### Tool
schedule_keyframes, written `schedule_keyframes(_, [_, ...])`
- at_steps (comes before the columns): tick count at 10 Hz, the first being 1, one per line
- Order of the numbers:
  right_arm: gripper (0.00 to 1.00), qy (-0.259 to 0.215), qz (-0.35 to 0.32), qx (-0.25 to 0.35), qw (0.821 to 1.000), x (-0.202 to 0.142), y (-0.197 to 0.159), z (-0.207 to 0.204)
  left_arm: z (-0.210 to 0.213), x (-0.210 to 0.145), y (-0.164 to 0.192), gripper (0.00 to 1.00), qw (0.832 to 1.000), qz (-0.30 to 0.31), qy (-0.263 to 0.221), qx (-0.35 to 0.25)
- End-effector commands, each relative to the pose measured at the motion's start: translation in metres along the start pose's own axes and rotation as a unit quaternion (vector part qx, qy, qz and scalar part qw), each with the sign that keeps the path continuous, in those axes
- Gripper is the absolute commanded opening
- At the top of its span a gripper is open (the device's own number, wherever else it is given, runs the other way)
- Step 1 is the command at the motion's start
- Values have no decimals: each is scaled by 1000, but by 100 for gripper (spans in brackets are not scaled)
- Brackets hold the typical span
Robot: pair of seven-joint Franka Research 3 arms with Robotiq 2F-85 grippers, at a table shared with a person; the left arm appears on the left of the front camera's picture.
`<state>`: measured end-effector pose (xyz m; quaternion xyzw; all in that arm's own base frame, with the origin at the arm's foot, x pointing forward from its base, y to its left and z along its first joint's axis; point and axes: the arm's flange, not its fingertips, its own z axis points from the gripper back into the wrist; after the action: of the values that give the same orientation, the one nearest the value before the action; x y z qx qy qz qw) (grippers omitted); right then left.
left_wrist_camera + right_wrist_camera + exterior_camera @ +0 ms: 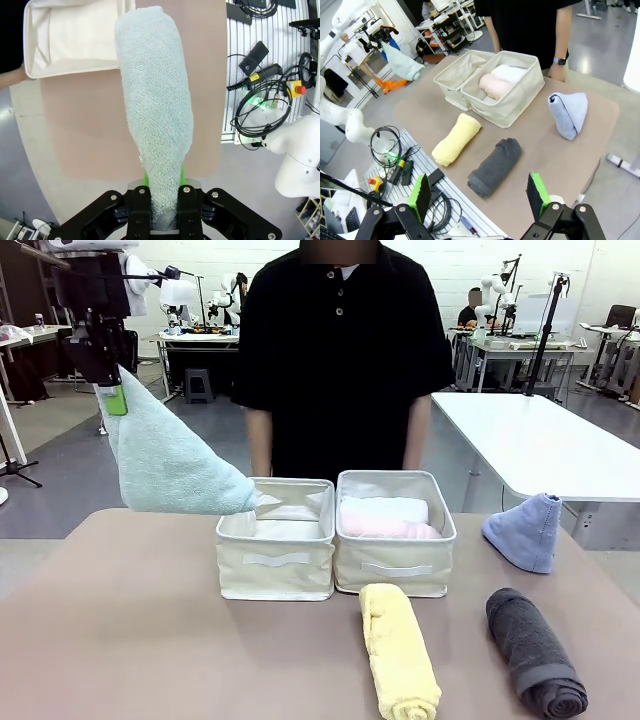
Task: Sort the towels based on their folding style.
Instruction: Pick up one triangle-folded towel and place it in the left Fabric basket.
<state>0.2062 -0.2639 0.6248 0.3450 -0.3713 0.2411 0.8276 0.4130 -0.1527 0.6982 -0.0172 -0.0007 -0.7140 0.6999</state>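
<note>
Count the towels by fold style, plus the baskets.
Rolled towels: 4 (white, pink, yellow, dark grey)
Cone towels: 2 (pale teal, light blue)
Baskets: 2 (left basket, right basket)
Total: 8

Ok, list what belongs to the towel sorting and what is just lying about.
Job: teal cone towel in left end effector; light blue cone towel; yellow roll; dark grey roll; pink roll and white roll in right basket; left basket.
Lying about: cables; red stop button.
</note>
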Motion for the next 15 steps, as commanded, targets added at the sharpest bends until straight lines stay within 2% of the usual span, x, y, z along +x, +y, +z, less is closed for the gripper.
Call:
schedule_keyframes(1, [100,-10,7,7,1000,1,0,1,4,3,-2,17,1000,4,-9,7])
schedule_keyframes(2, [100,-10,7,7,1000,1,0,1,0,0,0,17,1000,0,0,0])
schedule_keyframes(4, [100,-10,7,7,1000,1,0,1,2,42,32,17,999,-38,7,9])
schedule_keyframes(6, [100,-10,7,7,1000,1,0,1,-11,90,52,17,995,-70,56,38])
schedule_keyframes(8, [100,-10,7,7,1000,1,0,1,-33,120,72,17,989,-108,81,59])
schedule_keyframes(11, [100,-10,7,7,1000,1,0,1,-61,138,90,17,983,-129,95,91])
schedule_keyframes(15, [100,-10,7,7,1000,1,0,1,-91,146,113,17,986,-97,95,99])
